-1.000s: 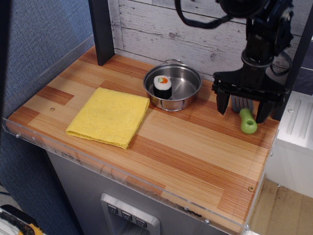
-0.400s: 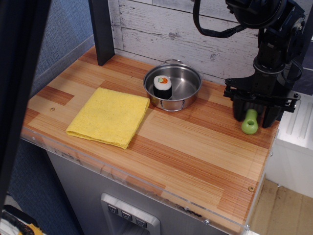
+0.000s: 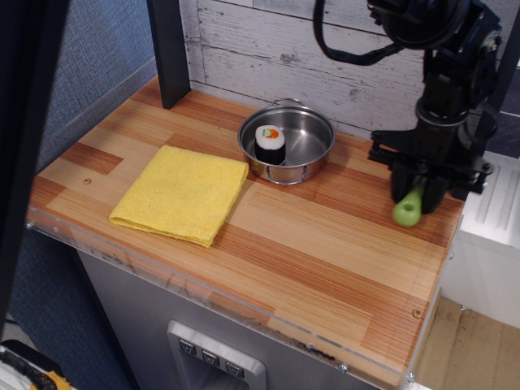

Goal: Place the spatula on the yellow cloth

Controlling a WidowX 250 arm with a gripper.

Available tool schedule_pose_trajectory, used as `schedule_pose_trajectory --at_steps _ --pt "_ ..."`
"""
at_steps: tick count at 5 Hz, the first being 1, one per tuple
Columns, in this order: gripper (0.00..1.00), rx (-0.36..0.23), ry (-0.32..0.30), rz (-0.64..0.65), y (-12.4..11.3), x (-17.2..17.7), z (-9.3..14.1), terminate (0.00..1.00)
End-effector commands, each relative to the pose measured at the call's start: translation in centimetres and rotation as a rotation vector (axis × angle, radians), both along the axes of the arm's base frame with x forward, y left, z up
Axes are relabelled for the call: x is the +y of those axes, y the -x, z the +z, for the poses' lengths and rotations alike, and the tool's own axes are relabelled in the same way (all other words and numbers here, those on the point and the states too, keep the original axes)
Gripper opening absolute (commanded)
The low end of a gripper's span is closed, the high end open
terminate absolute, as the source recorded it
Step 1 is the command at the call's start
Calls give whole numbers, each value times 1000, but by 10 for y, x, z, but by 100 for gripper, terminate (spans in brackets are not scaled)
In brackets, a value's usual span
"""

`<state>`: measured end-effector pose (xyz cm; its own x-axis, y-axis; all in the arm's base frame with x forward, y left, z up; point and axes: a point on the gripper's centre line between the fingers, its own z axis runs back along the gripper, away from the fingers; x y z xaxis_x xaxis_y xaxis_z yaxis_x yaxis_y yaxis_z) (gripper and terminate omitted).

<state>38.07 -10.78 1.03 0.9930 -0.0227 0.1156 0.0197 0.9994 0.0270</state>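
Observation:
The spatula [image 3: 408, 211] lies at the far right of the wooden table. Only its lime-green handle end shows, and the grey blade is hidden behind the gripper. My black gripper [image 3: 420, 191] is down over the handle with its fingers closed against it on both sides. The yellow cloth [image 3: 183, 193] lies folded flat at the left of the table, far from the gripper, with nothing on it.
A steel pan [image 3: 313, 134] with a toy sushi roll [image 3: 270, 144] inside stands at the back centre, between the cloth and the gripper. A black post [image 3: 169, 49] rises at the back left. A clear plastic lip [image 3: 203, 284] runs along the table's front edge.
The gripper came down over the spatula handle and its fingers closed in from wide open to tight on the handle. The handle end has shifted slightly left and forward.

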Motion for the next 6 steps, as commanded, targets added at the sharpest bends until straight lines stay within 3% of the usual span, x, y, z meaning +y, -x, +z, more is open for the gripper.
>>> schedule_pose_trajectory --at_steps 1,2,3,4,6 --pt "0 -85 49 -168 6 44 101 0" --pt "0 -89 73 -143 28 85 133 0" --pt "0 -87 21 -116 52 123 131 0" --pt "0 -61 -108 -128 75 147 116 0" --pt "0 -27 -182 -81 96 179 77 0"
